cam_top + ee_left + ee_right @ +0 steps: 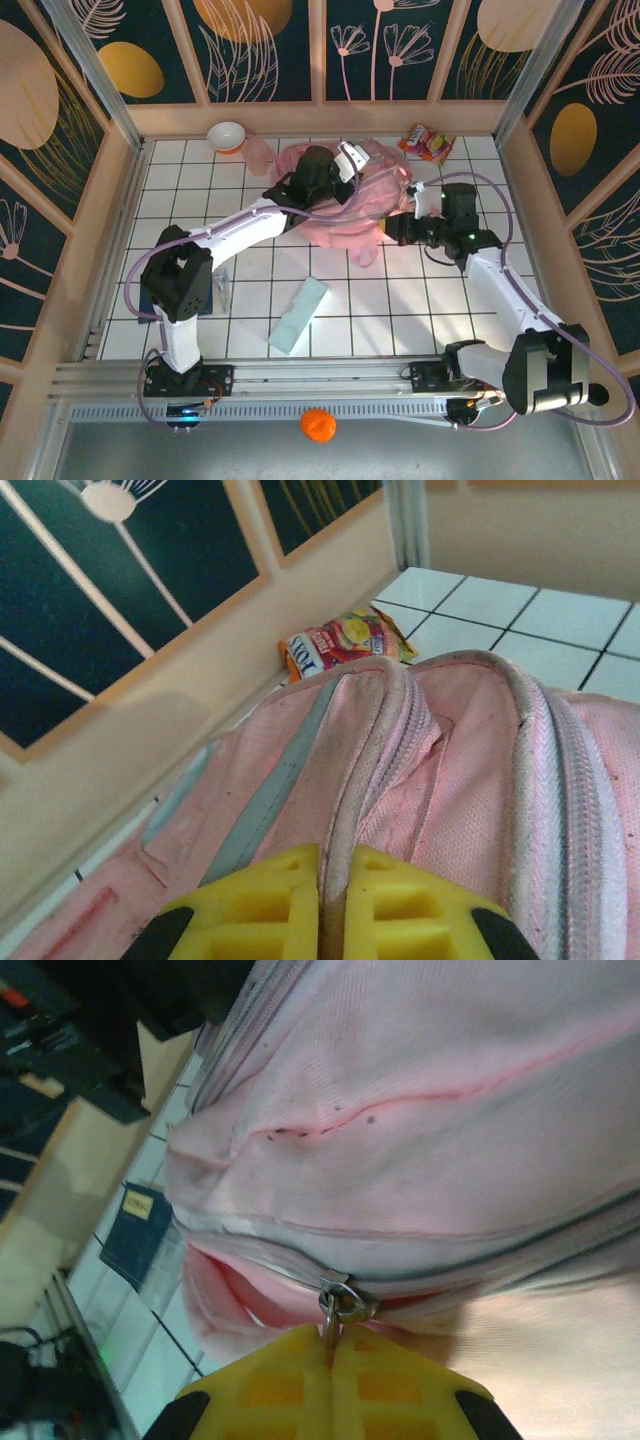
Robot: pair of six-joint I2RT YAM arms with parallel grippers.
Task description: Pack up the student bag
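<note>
Pinching a seam of the bag (345, 218), left hand (335, 912) is clamped tight; right hand (330, 1385) is closed on the zipper pull (338, 1308). Bag lies far-middle on tabletop (400, 300).

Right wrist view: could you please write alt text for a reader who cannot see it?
The right gripper, shut, pinches the metal zipper pull of a pink bag. Left of the pull the zipper gapes open; farther left a dark blue booklet lies on the white tiled table.
</note>
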